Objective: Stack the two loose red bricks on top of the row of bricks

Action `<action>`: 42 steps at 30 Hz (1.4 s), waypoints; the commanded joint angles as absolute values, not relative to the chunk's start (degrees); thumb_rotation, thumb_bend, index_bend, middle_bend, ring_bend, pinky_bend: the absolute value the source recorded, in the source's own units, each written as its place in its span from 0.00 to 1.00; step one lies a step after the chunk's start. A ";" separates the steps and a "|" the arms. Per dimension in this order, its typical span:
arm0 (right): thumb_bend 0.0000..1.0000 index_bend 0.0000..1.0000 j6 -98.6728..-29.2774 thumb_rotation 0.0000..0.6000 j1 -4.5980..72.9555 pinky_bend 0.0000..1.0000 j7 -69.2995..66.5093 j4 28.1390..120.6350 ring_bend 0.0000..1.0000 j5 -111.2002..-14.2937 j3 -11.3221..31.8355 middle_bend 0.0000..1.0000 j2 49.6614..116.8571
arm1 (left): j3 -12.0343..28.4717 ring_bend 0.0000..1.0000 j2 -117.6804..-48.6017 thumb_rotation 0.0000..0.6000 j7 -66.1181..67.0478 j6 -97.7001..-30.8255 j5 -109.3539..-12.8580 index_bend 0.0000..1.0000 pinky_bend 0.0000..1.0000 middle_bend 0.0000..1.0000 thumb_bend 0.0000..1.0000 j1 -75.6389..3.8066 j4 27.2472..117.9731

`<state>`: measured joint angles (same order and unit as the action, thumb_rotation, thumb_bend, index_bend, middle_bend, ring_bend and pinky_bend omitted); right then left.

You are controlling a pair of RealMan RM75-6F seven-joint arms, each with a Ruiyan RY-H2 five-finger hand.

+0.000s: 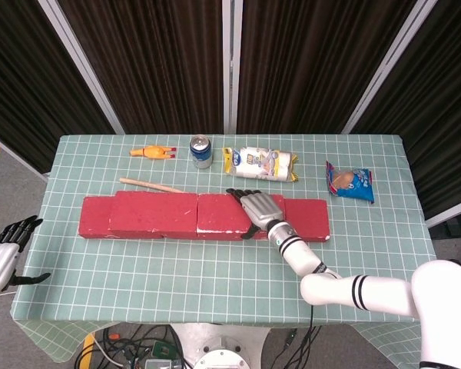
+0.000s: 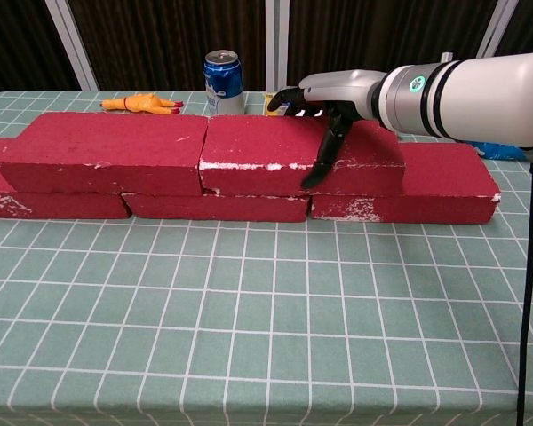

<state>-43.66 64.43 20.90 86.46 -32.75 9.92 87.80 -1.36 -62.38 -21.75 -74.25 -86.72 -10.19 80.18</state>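
Note:
A row of red bricks (image 1: pixel 309 217) (image 2: pixel 446 184) lies across the middle of the table. Two more red bricks sit on top of it: the left one (image 1: pixel 150 213) (image 2: pixel 107 151) and the right one (image 1: pixel 217 213) (image 2: pixel 253 151), end to end. My right hand (image 1: pixel 260 207) (image 2: pixel 335 92) lies over the right end of the right top brick. Its fingers reach over the back edge and its thumb runs down the front face, gripping the brick. My left hand (image 1: pixel 4 257) hangs off the table's left edge, fingers apart and holding nothing.
Behind the bricks stand a drink can (image 1: pixel 201 151) (image 2: pixel 223 80), a yellow rubber chicken (image 1: pixel 152 152) (image 2: pixel 142 104), a wooden stick (image 1: pixel 150 185), a white snack packet (image 1: pixel 260 163) and a blue snack bag (image 1: pixel 350 181). Green checked cloth covers the table.

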 commanded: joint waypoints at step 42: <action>0.07 0.01 -41.69 1.00 64.90 0.11 19.75 84.93 0.03 -32.99 9.92 0.11 88.54 | -1.58 0.00 -62.29 1.00 -22.70 -74.00 -86.69 0.01 0.00 0.00 0.00 -10.07 79.69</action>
<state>-41.74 64.88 19.79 84.96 -33.04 9.93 88.56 -1.58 -62.29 -22.70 -74.00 -86.69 -10.07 79.68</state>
